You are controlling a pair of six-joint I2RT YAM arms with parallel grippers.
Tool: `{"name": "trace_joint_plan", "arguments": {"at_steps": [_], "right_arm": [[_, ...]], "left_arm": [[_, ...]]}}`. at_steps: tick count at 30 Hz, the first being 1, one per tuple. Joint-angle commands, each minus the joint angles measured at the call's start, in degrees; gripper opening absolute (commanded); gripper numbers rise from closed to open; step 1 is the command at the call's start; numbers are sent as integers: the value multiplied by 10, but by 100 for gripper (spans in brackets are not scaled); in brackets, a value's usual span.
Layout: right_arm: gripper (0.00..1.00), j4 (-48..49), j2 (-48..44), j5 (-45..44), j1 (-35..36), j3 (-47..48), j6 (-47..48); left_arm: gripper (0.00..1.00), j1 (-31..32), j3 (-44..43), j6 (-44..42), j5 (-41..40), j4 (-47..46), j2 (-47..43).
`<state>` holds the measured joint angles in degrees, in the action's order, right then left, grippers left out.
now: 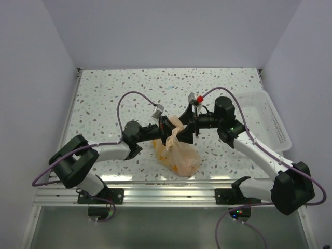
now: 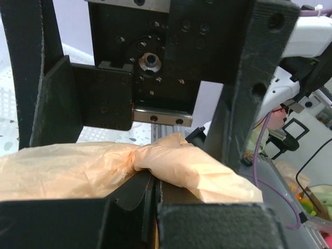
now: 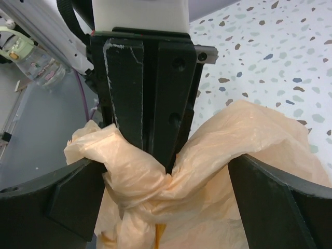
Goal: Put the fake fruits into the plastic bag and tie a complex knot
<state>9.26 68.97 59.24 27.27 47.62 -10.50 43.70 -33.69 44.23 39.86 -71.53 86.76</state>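
Bag of peach-orange plastic, seen from the top view, slumped on the speckled table near the front edge, between the two arms. Holds fruit: yellow shapes glowing through the thin skin, too blurred to count. Narrows upward to a twisted knot, caught between the left gripper and the right gripper, facing each other tip to tip. White tray well apart at the right edge.

Left wrist view next. Own fingers pressed together at the bottom, pinching a fold of the bag. Looks straight into the right gripper, its fingers spread wide, one on each side of the crumpled plastic; cannot tell about any touch.

Right wrist view last. Own fingers far apart at the lower corners, bunched plastic lying between them. Shows the left gripper's fingers clamped shut in the centre, biting the bag just above the knot. Sliver of yellow fruit peeking out low down, inside the folds. Speckled table behind, upper right.
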Motion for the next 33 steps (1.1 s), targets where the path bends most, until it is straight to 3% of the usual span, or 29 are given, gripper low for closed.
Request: {"name": "trace_joint_plan", "arguments": {"at_steps": [1,5,14,17,22,26,30,31,33], "right_arm": [[99,91,6,-29,18,-13,-56],[99,132,7,-51,29,-31,-96],[99,-10,-16,-29,-10,27,-14],[99,-136,-26,2,-34,72,90],[99,-252,-41,37,-101,124,179],[99,-395,-61,26,-119,170,312],[88,-485,-78,-13,-133,176,393],[78,-498,-81,-16,-137,175,408],[71,-506,-86,-12,-143,165,426]], "left_arm": [[0,23,-26,25,-58,-33,12],[0,24,-46,58,-124,-12,28],[0,16,-33,54,-99,-26,17],[0,14,-30,48,-90,-24,11],[0,14,-26,41,-84,-23,7],[0,13,-26,38,-80,-22,5],[0,13,-28,33,-77,-21,3],[0,13,-27,33,-77,-20,4],[0,13,-27,33,-76,-20,4]]}}
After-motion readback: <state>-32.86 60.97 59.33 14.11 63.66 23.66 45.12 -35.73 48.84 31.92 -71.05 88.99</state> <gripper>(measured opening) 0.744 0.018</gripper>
